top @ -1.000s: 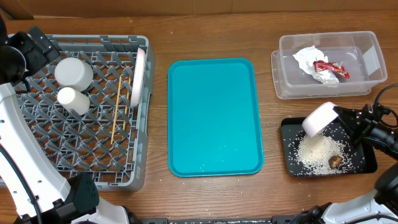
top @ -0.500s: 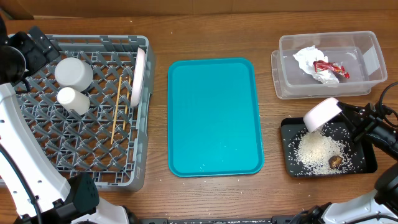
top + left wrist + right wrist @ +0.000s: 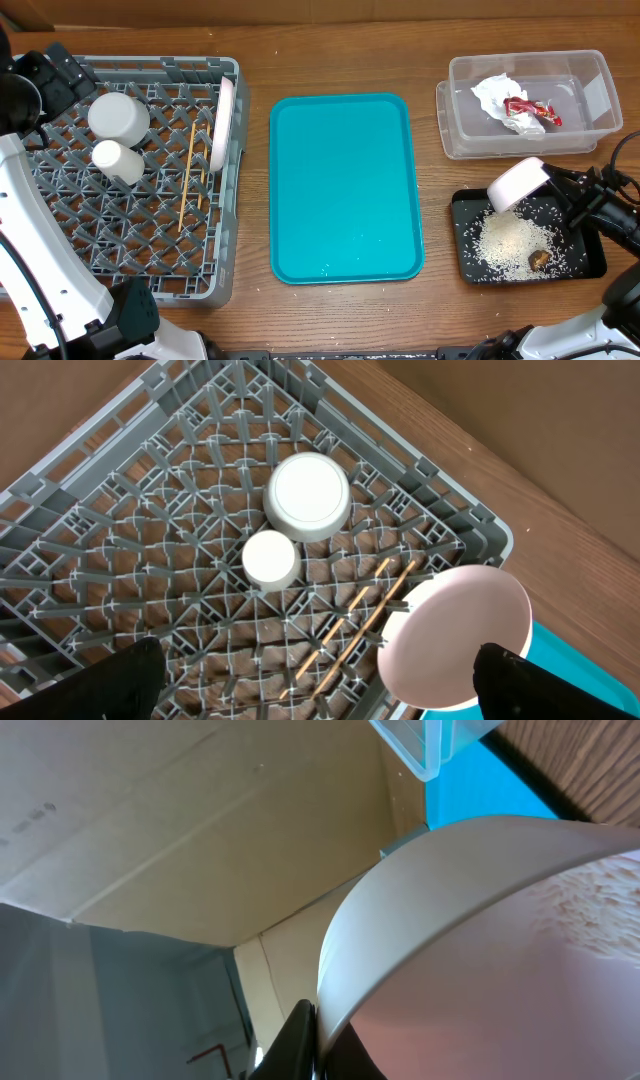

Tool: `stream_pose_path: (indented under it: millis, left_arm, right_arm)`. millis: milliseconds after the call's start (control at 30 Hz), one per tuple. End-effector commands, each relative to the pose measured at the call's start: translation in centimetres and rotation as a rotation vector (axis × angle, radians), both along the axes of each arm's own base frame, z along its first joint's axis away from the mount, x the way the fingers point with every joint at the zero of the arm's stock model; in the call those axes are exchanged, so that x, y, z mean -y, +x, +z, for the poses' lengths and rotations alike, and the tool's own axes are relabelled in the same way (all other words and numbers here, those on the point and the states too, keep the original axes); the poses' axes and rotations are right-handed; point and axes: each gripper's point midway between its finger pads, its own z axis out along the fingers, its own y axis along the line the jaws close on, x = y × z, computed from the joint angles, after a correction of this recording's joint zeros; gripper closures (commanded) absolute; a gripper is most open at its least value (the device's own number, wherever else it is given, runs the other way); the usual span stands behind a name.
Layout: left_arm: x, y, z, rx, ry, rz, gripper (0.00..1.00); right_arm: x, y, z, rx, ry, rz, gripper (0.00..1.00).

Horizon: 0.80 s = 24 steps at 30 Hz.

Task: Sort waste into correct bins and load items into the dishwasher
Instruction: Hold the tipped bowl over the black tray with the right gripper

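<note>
The right gripper (image 3: 553, 185) was clamped on the rim of a small white bowl (image 3: 515, 185), held tipped over the far-left part of the black tray (image 3: 590, 262). White rice (image 3: 510, 245) lay heaped in that tray, with a brown scrap (image 3: 540, 259) beside it. Behind, the clear tub (image 3: 600, 95) held a crumpled napkin (image 3: 492, 95) and a red wrapper (image 3: 530, 108). The left gripper (image 3: 318, 660) hung above the grey rack (image 3: 120, 270), fingers spread wide and grasping nothing. In the rack sat another bowl (image 3: 308, 497), a cup (image 3: 270, 558) and chopsticks (image 3: 350, 628) – and a plate (image 3: 455, 635) stood on edge against the right wall. A teal tray (image 3: 345, 190) lay between rack and bins.
</note>
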Motion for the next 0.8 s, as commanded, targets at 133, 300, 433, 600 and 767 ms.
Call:
stream_pose_path:
  millis: [133, 300, 433, 600, 767]
  left_arm:
    - [0.04, -0.02, 0.07, 0.007, -0.01, 0.006, 0.0]
    - [0.04, -0.02, 0.07, 0.007, -0.01, 0.006, 0.0]
    - [0.04, -0.02, 0.07, 0.007, -0.01, 0.006, 0.0]
    - [0.04, -0.02, 0.07, 0.007, -0.01, 0.006, 0.0]
    - [0.04, -0.02, 0.07, 0.007, -0.01, 0.006, 0.0]
  right_arm:
    - [1.19, 0.51, 1.37, 0.068, 0.016, -0.076, 0.97]
    - [1.16, 0.49, 1.34, 0.069, 0.012, -0.074, 0.97]
    - [1.26, 0.57, 1.48, 0.052, 0.04, -0.082, 0.97]
    - [1.26, 0.57, 1.48, 0.028, 0.063, -0.083, 0.97]
    - [1.11, 0.45, 1.74, 0.011, 0.075, -0.08, 0.97]
